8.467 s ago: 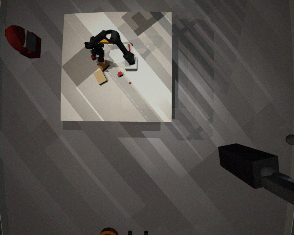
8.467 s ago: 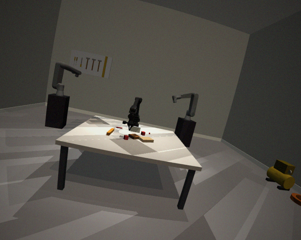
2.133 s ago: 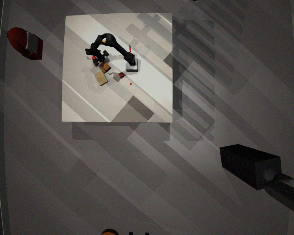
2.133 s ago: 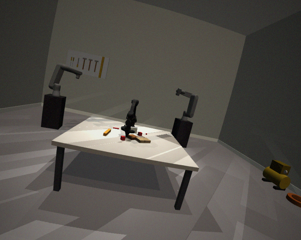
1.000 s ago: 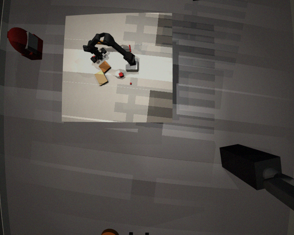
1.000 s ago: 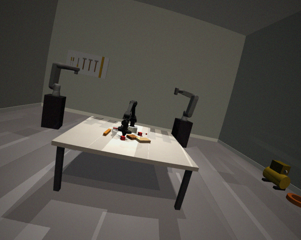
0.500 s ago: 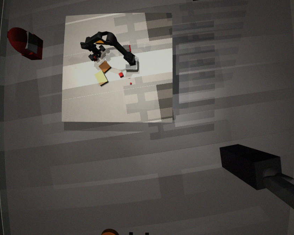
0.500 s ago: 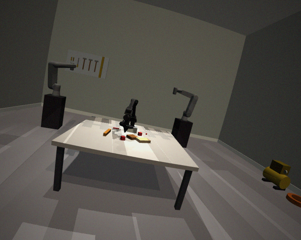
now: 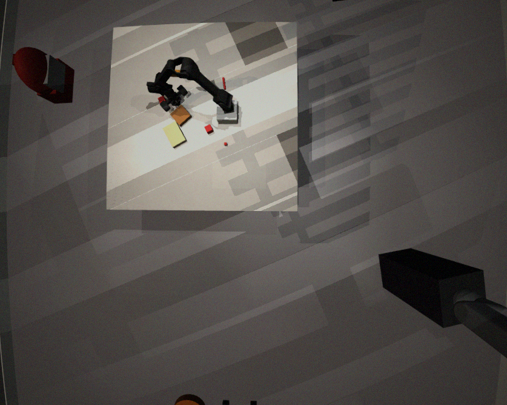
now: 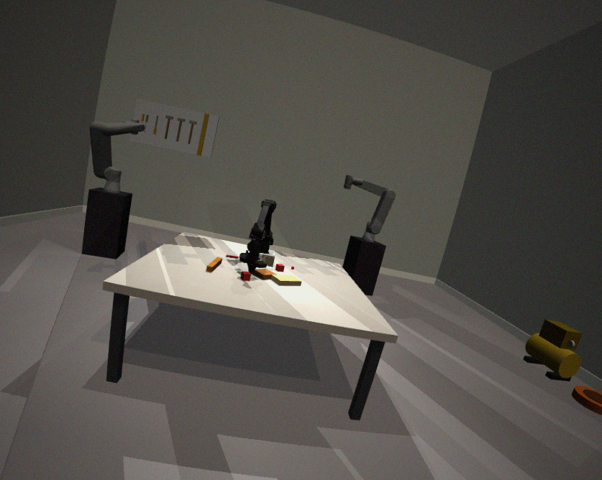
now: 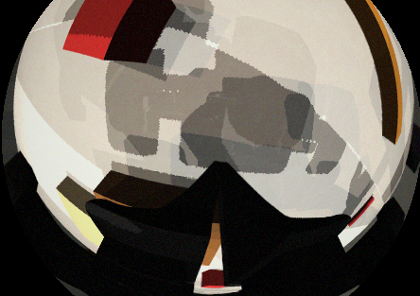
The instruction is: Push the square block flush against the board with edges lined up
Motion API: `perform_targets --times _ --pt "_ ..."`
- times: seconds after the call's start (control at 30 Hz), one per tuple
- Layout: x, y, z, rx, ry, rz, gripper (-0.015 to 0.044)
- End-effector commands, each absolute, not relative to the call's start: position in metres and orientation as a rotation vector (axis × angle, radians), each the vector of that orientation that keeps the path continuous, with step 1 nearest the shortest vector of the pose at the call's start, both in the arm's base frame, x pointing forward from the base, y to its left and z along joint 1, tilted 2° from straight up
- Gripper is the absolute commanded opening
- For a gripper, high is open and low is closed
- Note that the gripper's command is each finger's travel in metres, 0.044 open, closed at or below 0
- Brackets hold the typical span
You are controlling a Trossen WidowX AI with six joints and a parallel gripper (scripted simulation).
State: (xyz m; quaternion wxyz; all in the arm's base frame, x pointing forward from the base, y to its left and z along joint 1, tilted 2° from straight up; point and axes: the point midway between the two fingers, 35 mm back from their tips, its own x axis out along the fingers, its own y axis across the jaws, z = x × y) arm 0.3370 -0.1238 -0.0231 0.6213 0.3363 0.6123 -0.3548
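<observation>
The square block point(image 9: 180, 115) point(image 10: 264, 274) is orange-brown and lies flat; its dark side shows in the wrist view point(image 11: 147, 188). The board point(image 9: 174, 134) point(image 10: 288, 280) point(image 11: 81, 217) is pale yellow, rectangular and flat. One corner of the board is at or very near the block's lower-left side in the top view. Their sides stand at an angle to each other, and no whole side lies against the board. I cannot tell if they touch. My gripper point(image 9: 175, 103) point(image 10: 252, 269) point(image 11: 218, 167) is shut and empty, low beside the block, on the side away from the board.
A red cube point(image 9: 161, 99) point(image 10: 245, 276) point(image 11: 118, 20) lies near the gripper. Another red cube point(image 9: 208, 128) point(image 10: 280, 267) and a tiny red piece point(image 9: 225, 143) point(image 10: 292, 268) lie near the arm's grey base point(image 9: 227, 118). An orange bar point(image 10: 213, 264) and a red stick point(image 9: 223, 83) point(image 10: 231, 256) lie farther off.
</observation>
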Motion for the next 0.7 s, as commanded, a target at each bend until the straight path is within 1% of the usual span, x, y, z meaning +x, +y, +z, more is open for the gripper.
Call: perform_targets --times 0.0,0.67 --pt "0.339 -0.124 -0.023 0.777 1.39 -0.813 0.0" --pt "0.334 -0.112 -0.023 0.778 1.391 -0.813 0.0"
